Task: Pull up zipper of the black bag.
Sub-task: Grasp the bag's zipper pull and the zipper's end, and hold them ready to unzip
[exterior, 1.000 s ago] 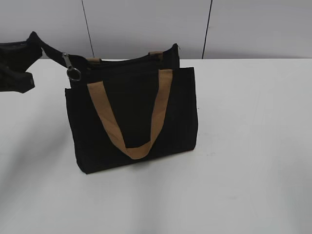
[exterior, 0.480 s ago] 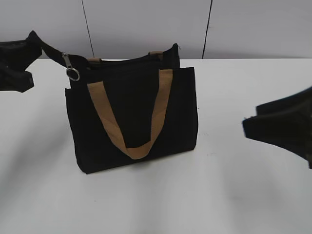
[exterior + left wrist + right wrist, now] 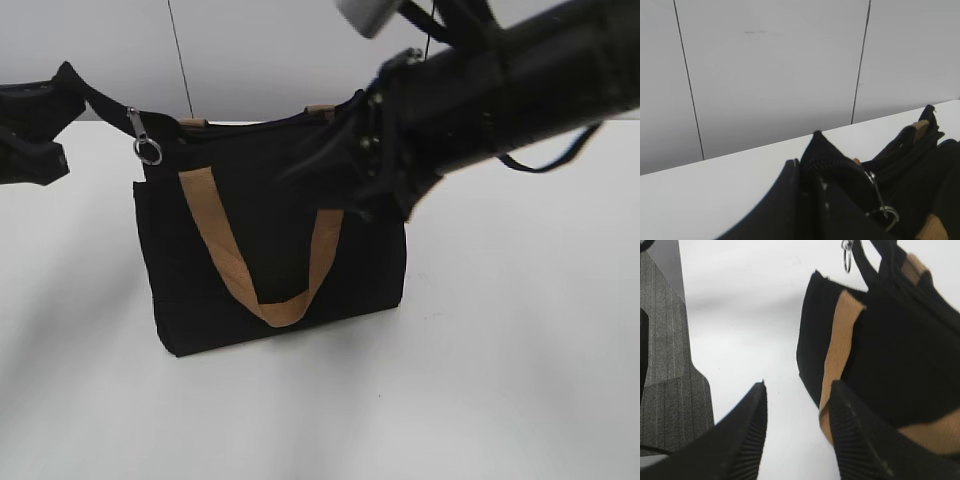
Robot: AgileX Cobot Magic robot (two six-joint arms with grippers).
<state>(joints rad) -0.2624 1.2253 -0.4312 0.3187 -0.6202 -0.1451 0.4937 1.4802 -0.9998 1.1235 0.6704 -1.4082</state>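
Centrally, the bag [image 3: 275,250] is standing upright on the white table [image 3: 500,380], its front pocket facing the exterior camera and a tan handle [image 3: 265,265] hanging down the front in a U. At the bag's top left corner the zipper [image 3: 140,135] is showing as a silver pull with a small ring dangling below it; the same ring is appearing at the top edge of the right wrist view [image 3: 847,255] and low in the left wrist view [image 3: 885,212].

Left gripper [image 3: 60,105]: sitting at the left edge of the exterior view, its fingers closed on the black tail of fabric at the zipper's end, stretching it out leftward from the bag's corner. The left wrist view is showing the fingers [image 3: 832,172] pinched together over that fabric.

Right gripper [image 3: 797,435]: hanging above the table beside the bag's upper front, fingers spread apart and holding nothing, one finger [image 3: 860,440] overlapping the bag's front in the right wrist view. Its arm [image 3: 500,90] is crossing the upper right of the exterior view, covering the bag's top right corner.

A grey wall [image 3: 280,50] with dark seams is standing behind the table.
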